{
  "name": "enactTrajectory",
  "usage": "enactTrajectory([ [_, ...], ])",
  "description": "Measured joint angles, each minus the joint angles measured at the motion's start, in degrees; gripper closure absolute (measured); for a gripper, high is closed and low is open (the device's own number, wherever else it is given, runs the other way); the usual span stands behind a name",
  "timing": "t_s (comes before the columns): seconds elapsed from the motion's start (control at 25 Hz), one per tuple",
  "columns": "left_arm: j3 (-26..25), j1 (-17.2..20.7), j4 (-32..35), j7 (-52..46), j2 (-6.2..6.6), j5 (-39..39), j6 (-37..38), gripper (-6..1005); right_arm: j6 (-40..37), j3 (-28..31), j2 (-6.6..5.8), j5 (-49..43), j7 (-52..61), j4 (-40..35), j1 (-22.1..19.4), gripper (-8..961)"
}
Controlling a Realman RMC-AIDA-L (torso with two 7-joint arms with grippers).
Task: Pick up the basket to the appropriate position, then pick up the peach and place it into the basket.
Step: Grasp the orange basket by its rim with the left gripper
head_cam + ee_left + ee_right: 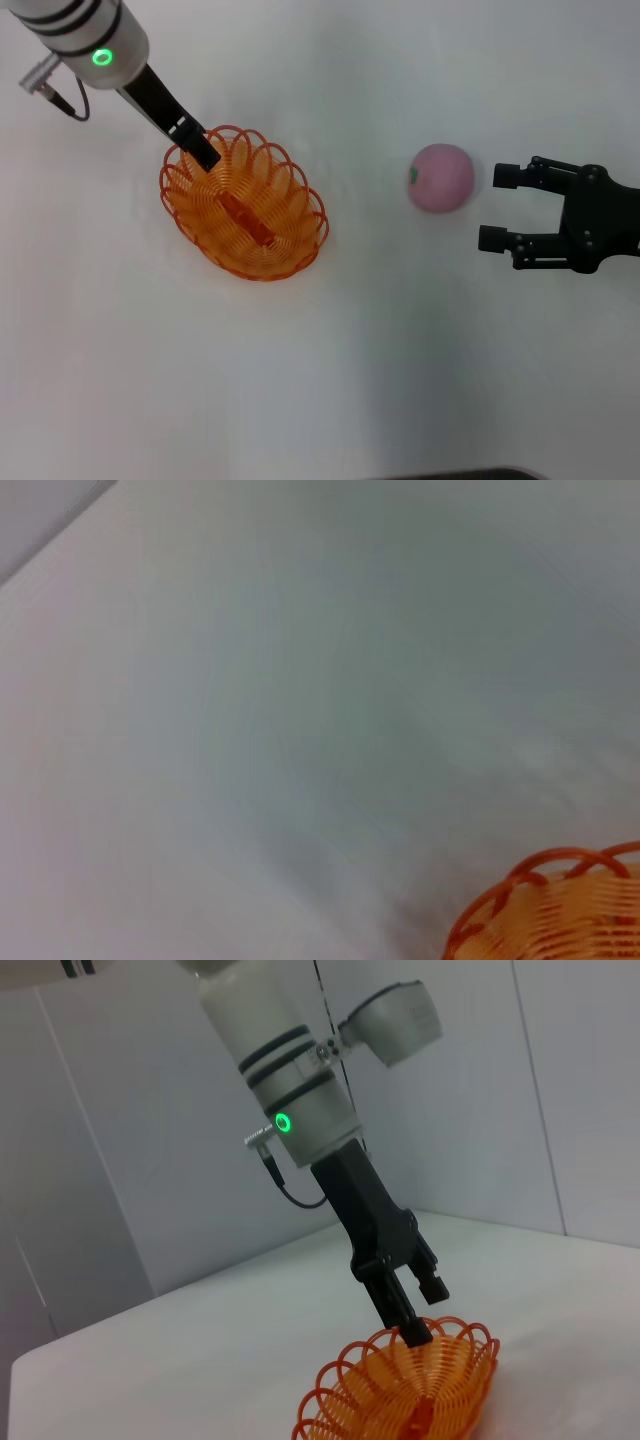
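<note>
The orange wire basket (245, 210) lies left of centre on the white table. My left gripper (203, 152) reaches down from the far left and is open at the basket's far-left rim. The right wrist view shows its fingers (412, 1328) apart at the rim of the basket (400, 1390), which tips its inside toward that camera. The left wrist view catches only a bit of the basket's rim (560, 910). The pink peach (440, 178) rests on the table to the right, green mark facing the basket. My right gripper (497, 207) is open, just right of the peach, and holds nothing.
The white tabletop (380, 360) extends bare in front of the basket and the peach. A grey wall (120, 1160) rises behind the table's far edge.
</note>
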Motion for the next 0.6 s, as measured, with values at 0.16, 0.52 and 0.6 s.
enactTrajectory([
  [0.16,0.5,0.4,-1.1,0.0,-0.56,0.0,-1.8,186,0.0,0.0,0.01,0.0,-0.2,0.3,0.1,15],
  [0.52,1.1,1.4,-1.5,0.1,-1.15,0.0,-3.1,186,0.1,0.0,0.27,0.0,-0.2,0.3,0.3,15],
  [0.6,1.2,1.4,-1.5,0.1,-1.17,0.0,-3.1,186,0.1,0.0,0.27,0.0,-0.2,0.3,0.2,15],
])
